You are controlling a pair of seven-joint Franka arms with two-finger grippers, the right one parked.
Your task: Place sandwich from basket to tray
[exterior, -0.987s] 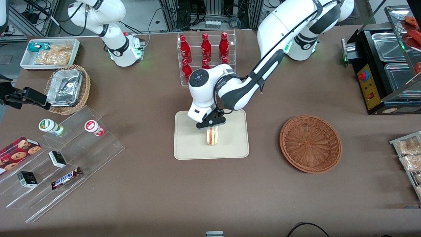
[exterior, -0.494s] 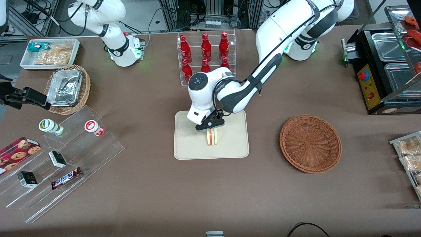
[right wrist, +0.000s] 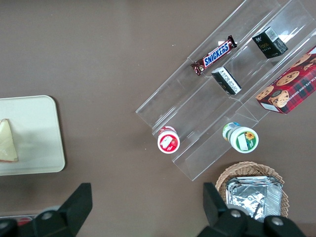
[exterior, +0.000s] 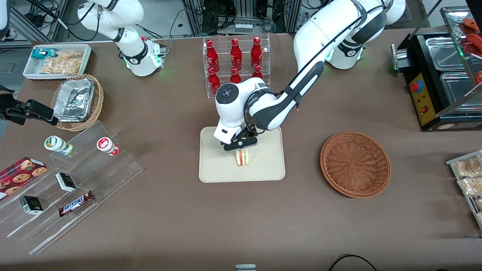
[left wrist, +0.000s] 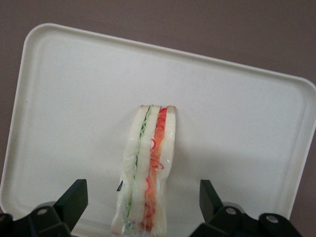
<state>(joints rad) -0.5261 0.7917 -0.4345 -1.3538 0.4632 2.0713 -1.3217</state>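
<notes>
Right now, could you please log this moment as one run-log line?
tool: open, above sandwich | sandwich: on tray, on edge, released | basket: empty

worktop [exterior: 158, 210]: brown, matte.
tray [exterior: 214, 165]: beige, mid-worktop, under the end effector [exterior: 241, 145], whose fingers are spread.
basket [exterior: 355, 164]: reddish-brown, toward the working arm's end.
bottle rack [exterior: 236, 60]: farther from the front camera than the tray.
clear stepped stand [exterior: 75, 180]: toward the parked arm's end.
tan wicker basket [exterior: 98, 98]: near that stand.
</notes>
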